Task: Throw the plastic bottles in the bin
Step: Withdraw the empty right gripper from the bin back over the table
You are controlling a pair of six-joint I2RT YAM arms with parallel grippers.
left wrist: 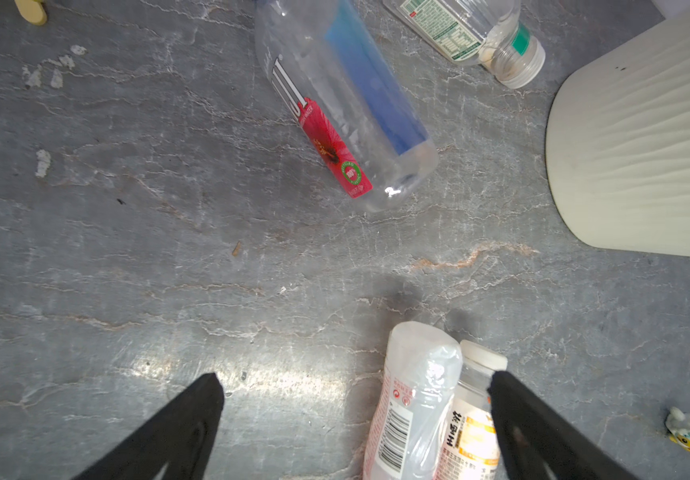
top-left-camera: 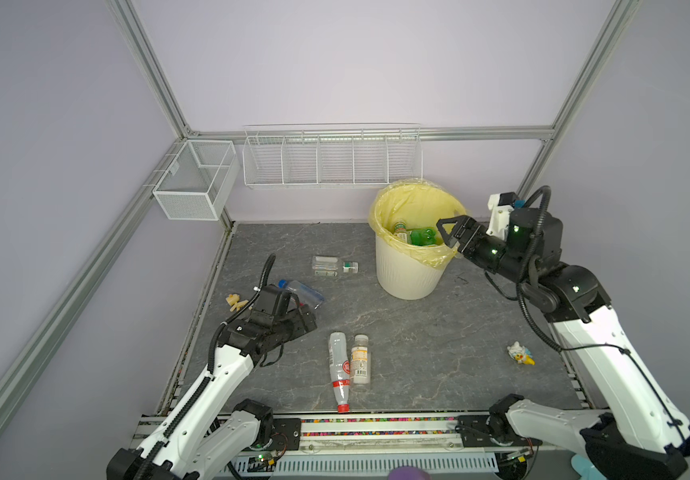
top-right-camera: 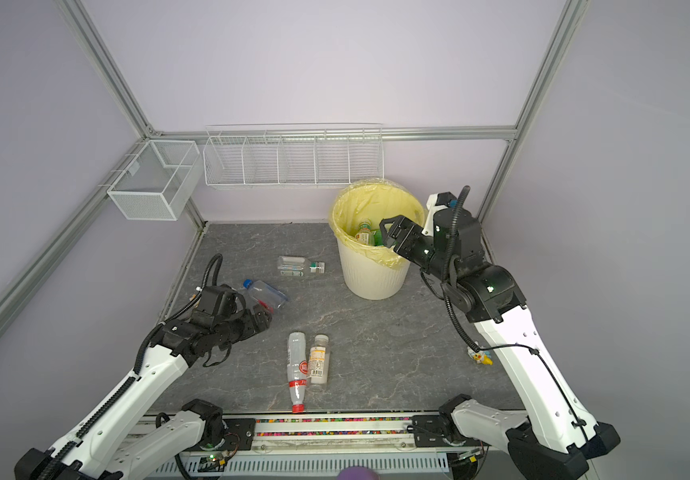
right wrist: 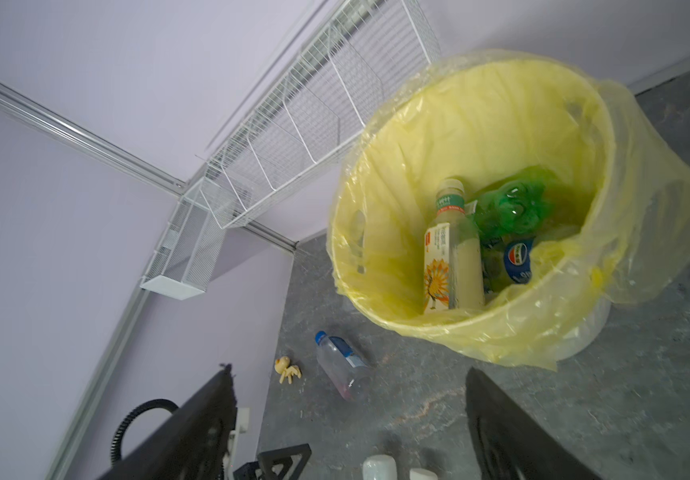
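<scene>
The cream bin [top-left-camera: 407, 274] with its yellow bag holds a green bottle [right wrist: 513, 208], a pale juice bottle [right wrist: 453, 257] and a blue-labelled one [right wrist: 517, 257]. My right gripper [top-left-camera: 445, 232] hangs open and empty over the bin's right rim. On the table lie a clear bottle with a green-white label [top-left-camera: 332, 266], a blue-capped bottle [top-left-camera: 303, 291], a red-capped bottle [top-left-camera: 339, 370] and a white-capped, orange-labelled bottle [top-left-camera: 361, 361] side by side. My left gripper [left wrist: 355, 380] is open just left of that pair's far ends, holding nothing.
Two white wire baskets [top-left-camera: 330, 162] hang on the back and left walls. A yellow-white toy figure [top-left-camera: 520, 354] lies at the right of the table near my right arm. A tan toy [top-left-camera: 237, 302] lies at the left edge.
</scene>
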